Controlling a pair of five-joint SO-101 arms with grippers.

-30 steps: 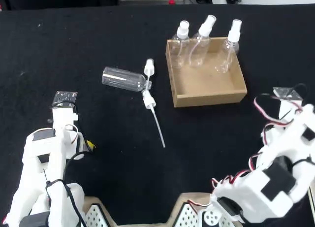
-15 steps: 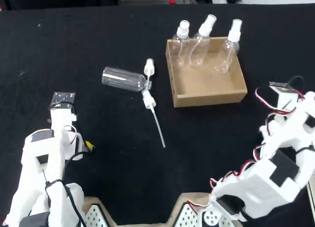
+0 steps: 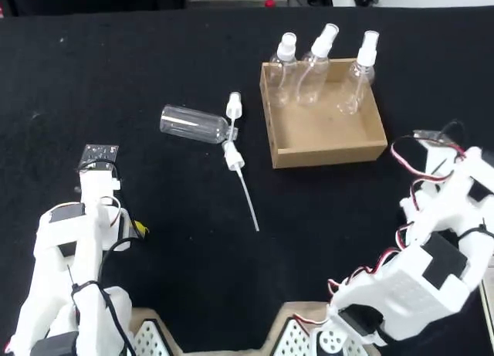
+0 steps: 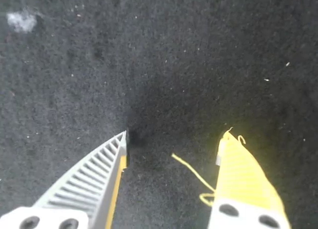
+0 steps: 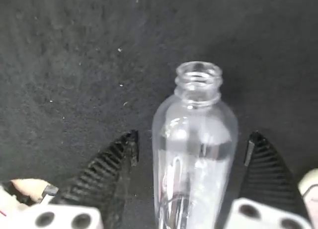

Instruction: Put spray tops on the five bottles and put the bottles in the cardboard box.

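Three bottles (image 3: 312, 74) with white spray tops lean against the far wall of the cardboard box (image 3: 328, 151). A clear uncapped bottle (image 3: 193, 124) lies on its side left of the box. Two loose spray tops lie by its neck: one (image 3: 234, 105) just beyond it, the other (image 3: 232, 157) nearer me with a long tube. Another uncapped clear bottle (image 5: 194, 139) lies between the spread fingers of my open right gripper (image 5: 194, 137), neck pointing away; that gripper (image 3: 426, 137) sits just right of the box. My left gripper (image 4: 176, 137) hangs open over bare cloth, at the table's left (image 3: 99, 154).
The table is covered in black cloth (image 3: 154, 55). A loose yellow thread (image 4: 191, 172) hangs from the left gripper's yellow finger. Free room lies between the two arms, in front of the box.
My right arm has swung left, closer to the box's right corner. The left arm shifted only slightly. The bottles and spray tops have not moved.
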